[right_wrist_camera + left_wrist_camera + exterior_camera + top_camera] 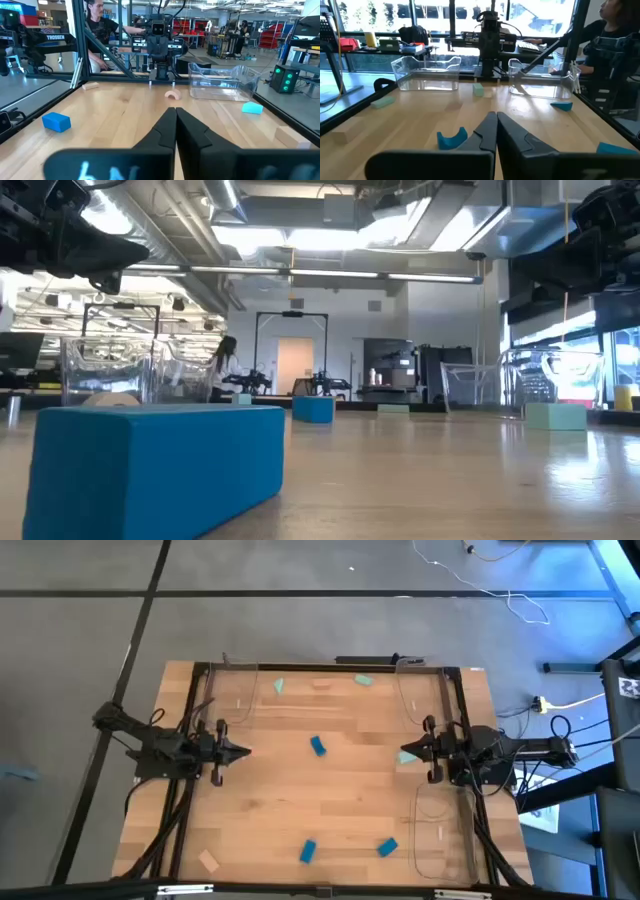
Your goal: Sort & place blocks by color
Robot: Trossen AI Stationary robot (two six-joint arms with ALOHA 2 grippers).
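Blocks (318,746) lie untouched; left tool (243,751) and right tool (405,756) closed, empty

Wooden counter (330,800) with a dark frame along its edges. Clear plastic tray (232,695) at far-left corner, another (420,690) at far-right corner, a third (440,830) along right edge nearer the front. Grey floor (90,630) around counter, white cable (480,585) lying beyond far edge. Person (100,30) standing behind the counter in right wrist view.
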